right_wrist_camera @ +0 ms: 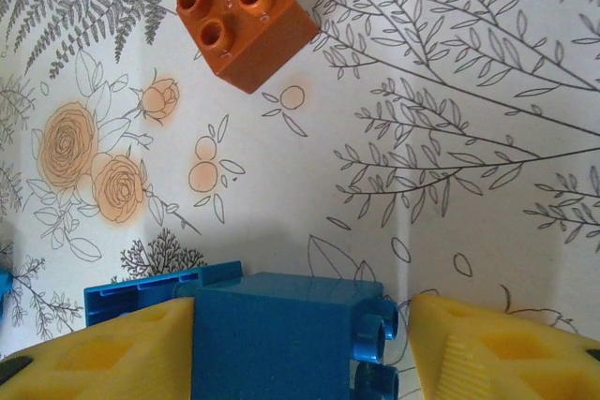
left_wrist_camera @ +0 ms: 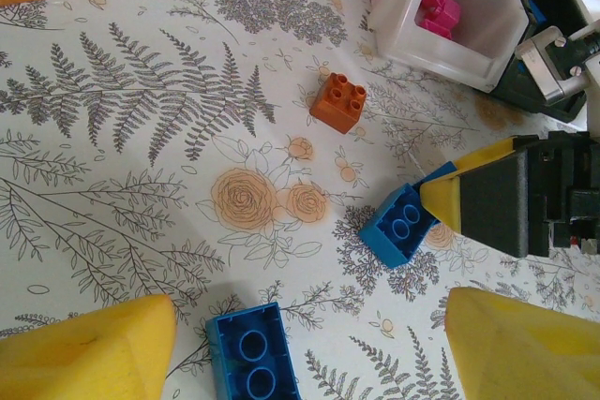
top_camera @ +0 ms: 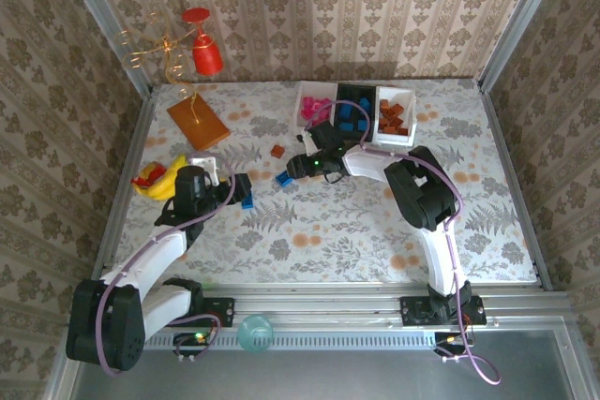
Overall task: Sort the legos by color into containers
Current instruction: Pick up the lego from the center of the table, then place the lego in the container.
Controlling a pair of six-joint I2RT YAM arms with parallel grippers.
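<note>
Right wrist: studded blue lego (right_wrist_camera: 272, 334)

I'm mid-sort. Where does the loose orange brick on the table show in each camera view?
Top external: orange brick just left of and above the picture's centre.
Left wrist: orange brick upper middle, slightly right of centre.
Right wrist: orange brick at the top, left of centre.
Shared landmark: the blue brick nearest to it.

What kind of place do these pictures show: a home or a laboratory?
Probably a robot test booth dressed to look homely. Wallpaper panels sit between bare metal posts, the left arm and right arm are bolted to a rail, and toy bricks lie on a floral tablecloth.
</note>
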